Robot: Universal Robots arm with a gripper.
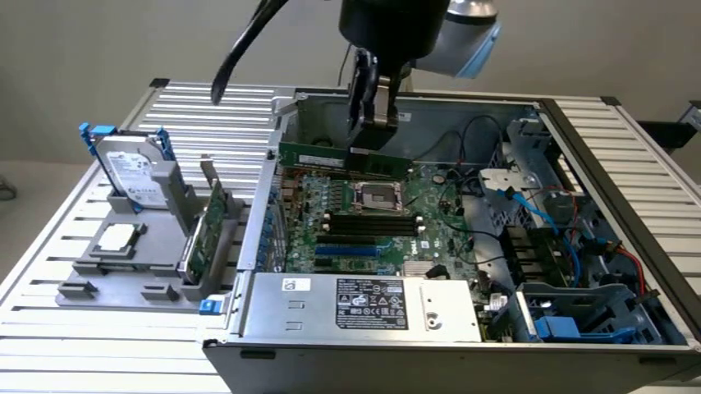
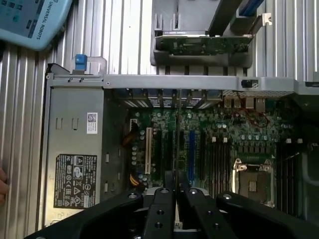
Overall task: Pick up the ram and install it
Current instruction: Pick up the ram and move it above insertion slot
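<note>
Your gripper (image 1: 373, 135) is clamped on the ram (image 1: 318, 156), carrying it on its long edge inside the open computer case (image 1: 613, 246), over the motherboard (image 1: 438, 234) near the case's far wall, just beyond the CPU socket (image 1: 380, 195). The hard drive (image 1: 134, 172) stands in a grey holder (image 1: 110, 271) outside the case, toward the exterior view's left.

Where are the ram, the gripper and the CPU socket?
ram (image 1: 318, 156): exterior view, bare green board beside the fingers.
gripper (image 1: 373, 139): exterior view, between the fingertips gripping the ram.
CPU socket (image 1: 378, 195): exterior view, socket's centre.
</note>
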